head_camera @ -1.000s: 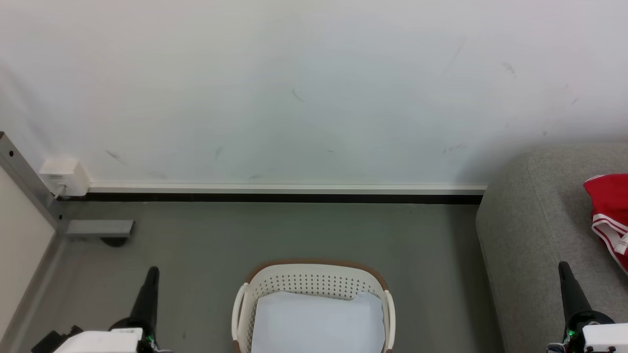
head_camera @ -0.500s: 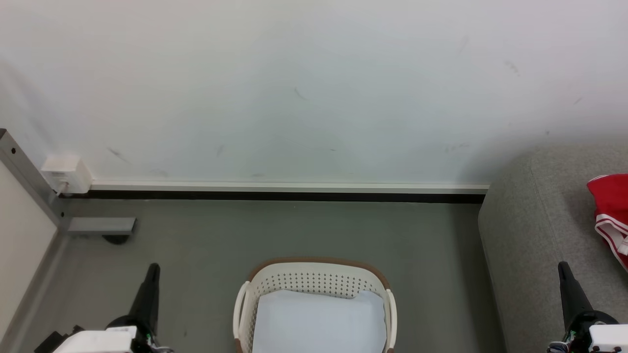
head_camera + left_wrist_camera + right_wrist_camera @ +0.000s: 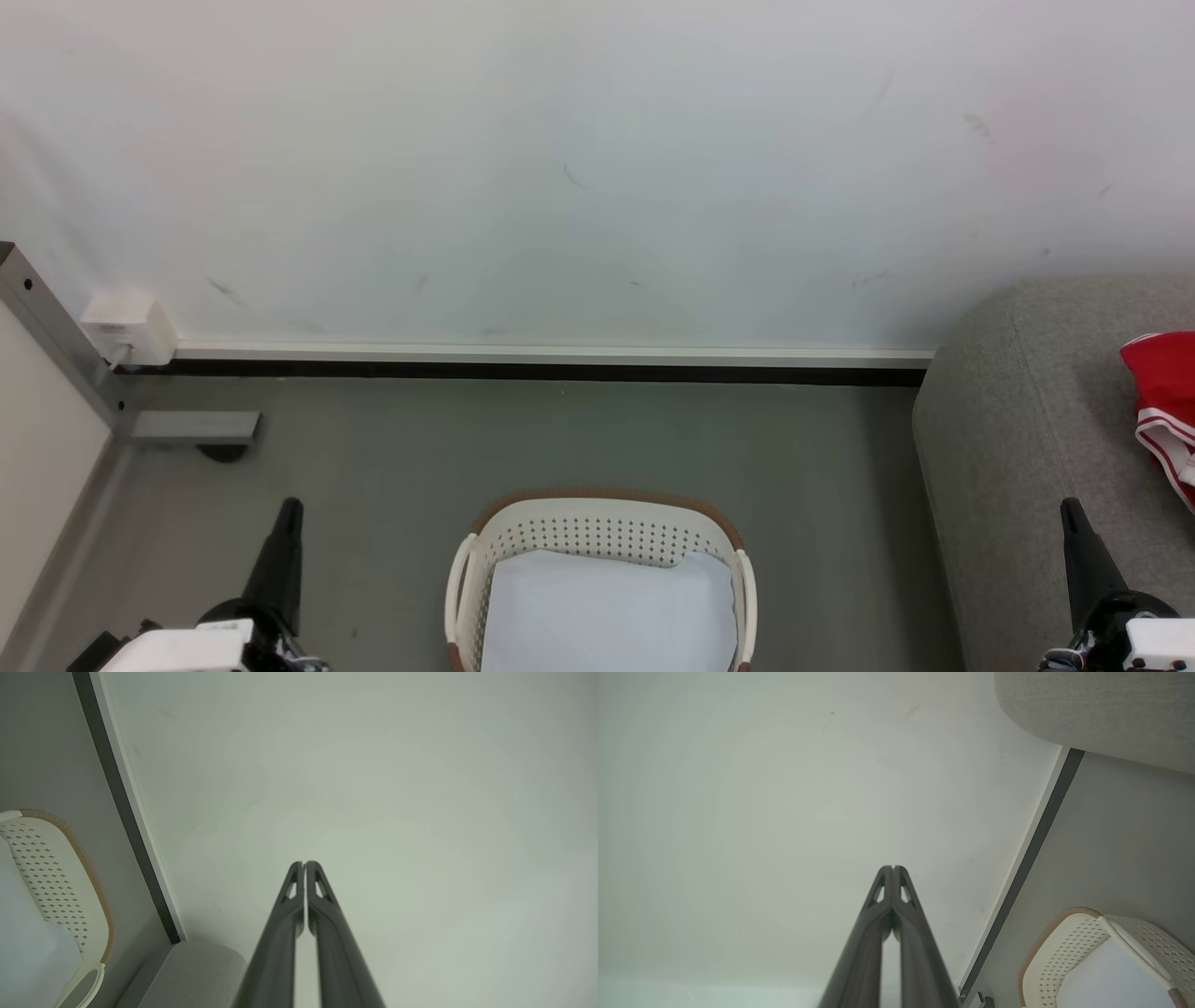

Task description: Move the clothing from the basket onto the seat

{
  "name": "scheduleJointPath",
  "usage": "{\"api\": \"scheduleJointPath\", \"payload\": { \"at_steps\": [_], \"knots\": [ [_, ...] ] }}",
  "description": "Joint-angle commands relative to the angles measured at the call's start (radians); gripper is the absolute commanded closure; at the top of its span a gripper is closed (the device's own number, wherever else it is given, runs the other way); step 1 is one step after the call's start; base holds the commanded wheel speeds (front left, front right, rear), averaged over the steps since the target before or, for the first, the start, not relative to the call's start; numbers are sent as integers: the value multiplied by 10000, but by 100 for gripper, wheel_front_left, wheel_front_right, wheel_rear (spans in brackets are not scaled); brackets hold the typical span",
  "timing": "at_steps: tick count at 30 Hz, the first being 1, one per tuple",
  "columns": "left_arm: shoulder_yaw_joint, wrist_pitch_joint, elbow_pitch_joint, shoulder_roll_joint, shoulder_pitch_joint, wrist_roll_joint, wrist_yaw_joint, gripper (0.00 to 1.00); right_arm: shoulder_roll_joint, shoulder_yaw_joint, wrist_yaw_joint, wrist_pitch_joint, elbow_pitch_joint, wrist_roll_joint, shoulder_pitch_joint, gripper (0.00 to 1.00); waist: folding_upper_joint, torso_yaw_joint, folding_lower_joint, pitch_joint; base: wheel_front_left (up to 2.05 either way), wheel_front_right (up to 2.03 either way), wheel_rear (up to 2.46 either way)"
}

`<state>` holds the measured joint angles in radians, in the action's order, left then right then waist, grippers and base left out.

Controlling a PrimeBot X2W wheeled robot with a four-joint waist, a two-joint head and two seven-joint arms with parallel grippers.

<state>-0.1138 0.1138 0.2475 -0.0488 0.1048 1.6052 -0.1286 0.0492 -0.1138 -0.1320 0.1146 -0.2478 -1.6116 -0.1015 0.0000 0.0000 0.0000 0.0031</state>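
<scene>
Dark fingers of the left gripper are pointing up at the lower left, pressed together and carrying nothing, well apart from the basket.

Basket is sitting on the grey floor at centre. A pale white sheet is lying flat across the part of its inside that is in view.
- Risk 1: the near part of the basket is running off the bottom edge, so a garment could be hiding there or under the sheet. Calling the basket done from this angle could be leaving a piece behind.
- Risk 2: a grab into the basket could be catching the sheet, since it is lying on top.

Seat is standing at the right, grey fabric with a rounded edge. Right gripper is rising in front of it, jaws likewise closed and empty.

Red clothing with white striped trim is lying on the seat at the far right, cut off by the frame.
- Risk 3: I cannot tell how near the seat's front edge it is lying. Loose fabric could be sliding off, or a passing right arm could be dragging it.
</scene>
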Motion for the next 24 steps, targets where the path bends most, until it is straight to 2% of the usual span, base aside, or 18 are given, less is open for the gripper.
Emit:
{"api": "scheduleJointPath", "payload": {
  "at_steps": [1, 24],
  "knots": [
    [-25, 46, -36, -16, 76, 135, -52, 100, -4, -43, 24, 36, 56, -15, -123, 100, 0, 0, 0, 0, 0, 0, 0],
    [-23, 44, -38, -17, 74, 138, -52, 100, -4, -39, 24, 32, 55, -18, -122, 100, 0, 0, 0, 0, 0, 0, 0]
  ]
}}
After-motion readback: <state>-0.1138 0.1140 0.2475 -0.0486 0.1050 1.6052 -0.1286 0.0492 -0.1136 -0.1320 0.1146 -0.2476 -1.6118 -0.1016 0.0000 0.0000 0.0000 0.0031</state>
